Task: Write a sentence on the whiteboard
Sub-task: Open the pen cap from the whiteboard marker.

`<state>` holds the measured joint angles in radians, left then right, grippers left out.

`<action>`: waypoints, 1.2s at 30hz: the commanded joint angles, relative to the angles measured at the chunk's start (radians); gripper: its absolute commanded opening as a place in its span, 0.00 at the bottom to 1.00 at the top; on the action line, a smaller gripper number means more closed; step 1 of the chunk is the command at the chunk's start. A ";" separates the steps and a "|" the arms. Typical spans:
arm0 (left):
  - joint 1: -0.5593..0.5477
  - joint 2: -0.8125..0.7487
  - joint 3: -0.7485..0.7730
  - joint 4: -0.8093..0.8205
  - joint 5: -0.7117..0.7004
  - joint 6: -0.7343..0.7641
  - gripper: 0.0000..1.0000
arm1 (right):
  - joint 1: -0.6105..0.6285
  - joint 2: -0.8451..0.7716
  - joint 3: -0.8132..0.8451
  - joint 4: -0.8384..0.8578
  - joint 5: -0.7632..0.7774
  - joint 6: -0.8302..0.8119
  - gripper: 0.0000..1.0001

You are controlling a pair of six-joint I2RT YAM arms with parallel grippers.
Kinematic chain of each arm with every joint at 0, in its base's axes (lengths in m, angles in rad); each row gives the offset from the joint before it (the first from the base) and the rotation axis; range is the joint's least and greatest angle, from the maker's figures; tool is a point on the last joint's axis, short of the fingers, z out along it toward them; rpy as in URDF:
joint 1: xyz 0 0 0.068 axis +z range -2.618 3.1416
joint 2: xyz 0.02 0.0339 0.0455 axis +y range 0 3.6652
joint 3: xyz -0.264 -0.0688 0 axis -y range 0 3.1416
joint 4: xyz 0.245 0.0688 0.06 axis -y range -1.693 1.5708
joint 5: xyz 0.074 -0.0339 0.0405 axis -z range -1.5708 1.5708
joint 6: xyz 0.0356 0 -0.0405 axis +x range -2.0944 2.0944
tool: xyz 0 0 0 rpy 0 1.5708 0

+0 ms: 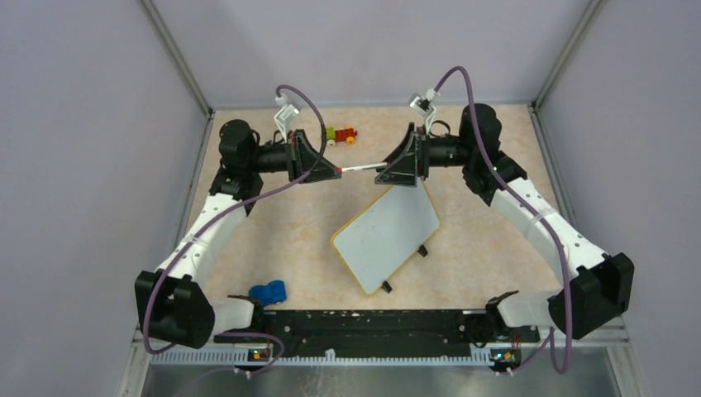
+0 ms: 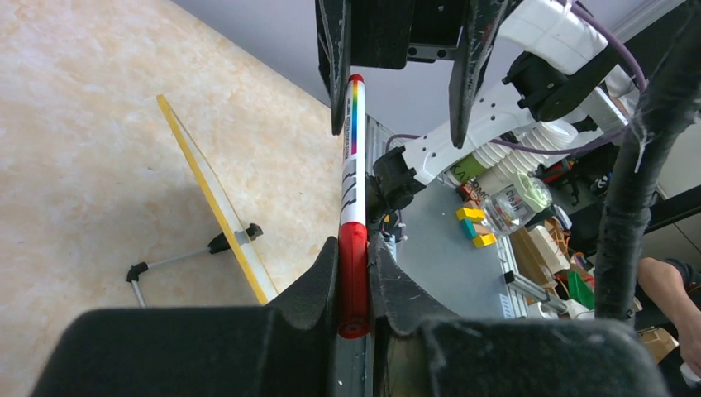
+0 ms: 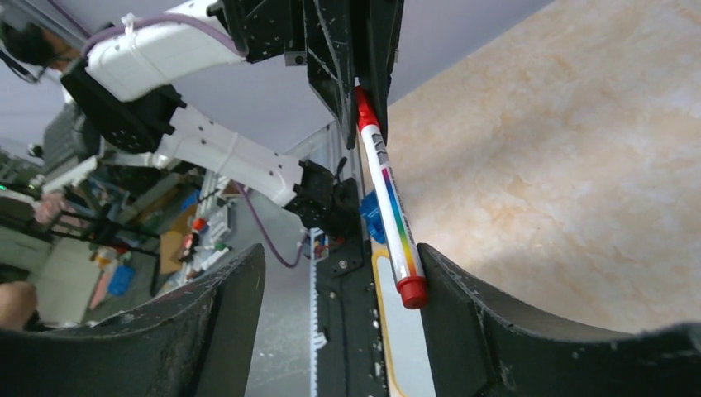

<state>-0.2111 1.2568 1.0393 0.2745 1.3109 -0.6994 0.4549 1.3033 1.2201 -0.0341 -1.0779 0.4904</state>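
The marker (image 2: 353,165) is pinched by the left gripper (image 2: 354,256) alone; the right gripper's (image 3: 337,256) jaws are open but closing, so slippage is risked.

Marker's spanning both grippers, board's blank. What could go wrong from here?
1. The left gripper clamps the white, rainbow-striped marker only by its red cap; the body could slide out and drop.
2. The right gripper is open and the marker's far end sits off-centre, close to one finger; closing may knock it askew.
3. The small glossy white whiteboard with a pale yellowish rim stands tilted on thin black feet; writing pressure might tip or slide it.
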 commanded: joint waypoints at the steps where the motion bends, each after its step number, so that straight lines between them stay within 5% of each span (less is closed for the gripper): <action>1: -0.009 -0.009 0.007 0.141 -0.020 -0.082 0.00 | 0.005 0.005 0.019 0.128 0.028 0.110 0.61; 20: -0.079 0.034 0.029 0.119 -0.067 -0.084 0.00 | 0.066 0.063 0.067 0.105 0.130 0.119 0.35; 36: -0.091 0.041 0.039 0.117 -0.088 -0.085 0.00 | 0.082 0.072 0.069 0.114 0.122 0.132 0.30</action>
<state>-0.2974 1.3014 1.0477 0.3523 1.2484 -0.7879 0.5171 1.3724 1.2446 0.0402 -0.9466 0.6067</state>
